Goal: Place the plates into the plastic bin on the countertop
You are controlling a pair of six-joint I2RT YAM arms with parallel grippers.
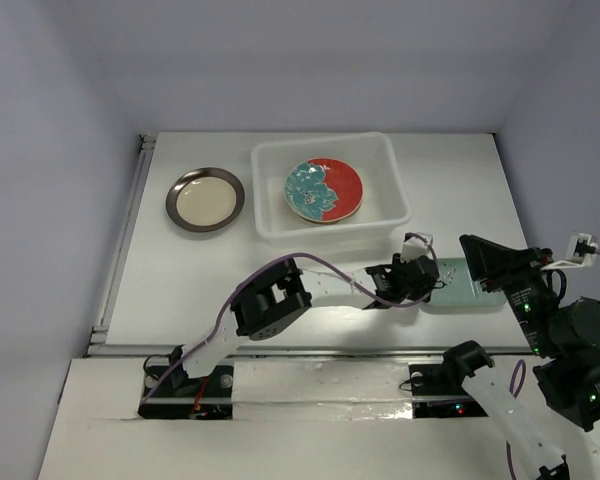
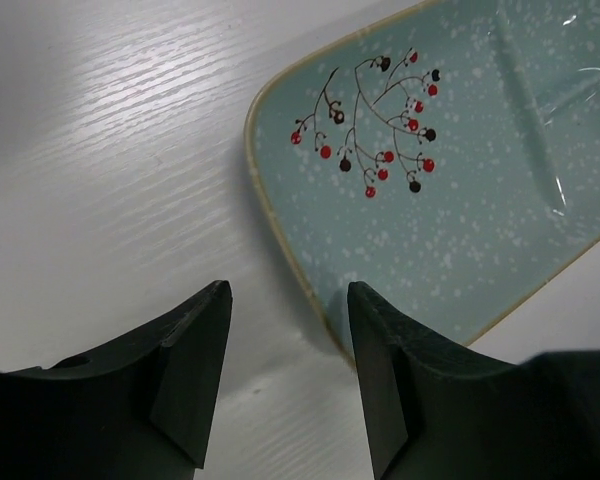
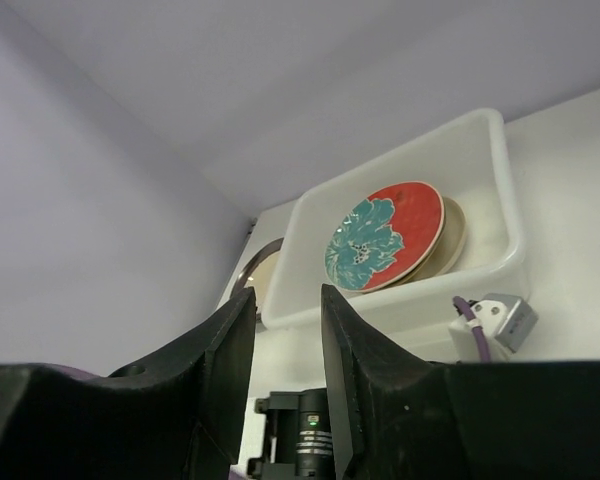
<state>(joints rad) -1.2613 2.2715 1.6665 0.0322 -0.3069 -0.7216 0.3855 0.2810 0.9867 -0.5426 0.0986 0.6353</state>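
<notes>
Poised left gripper [image 2: 288, 300], jaws apart, astride pale green rectangular plate [image 2: 460, 200] rim, arguably risking slip from shallow bite.

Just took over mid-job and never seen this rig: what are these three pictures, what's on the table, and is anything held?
Two robot arms work side by side. One picture looks down on both from above; the other two come from a camera on each wrist, with that arm's dark fingers at the bottom. The plastic bin holds a red-and-teal plate; a dark-rimmed cream plate lies left of it. The left gripper is open at the edge of a pale green plate. The right gripper is open too, facing the bin. Nothing is held.
</notes>
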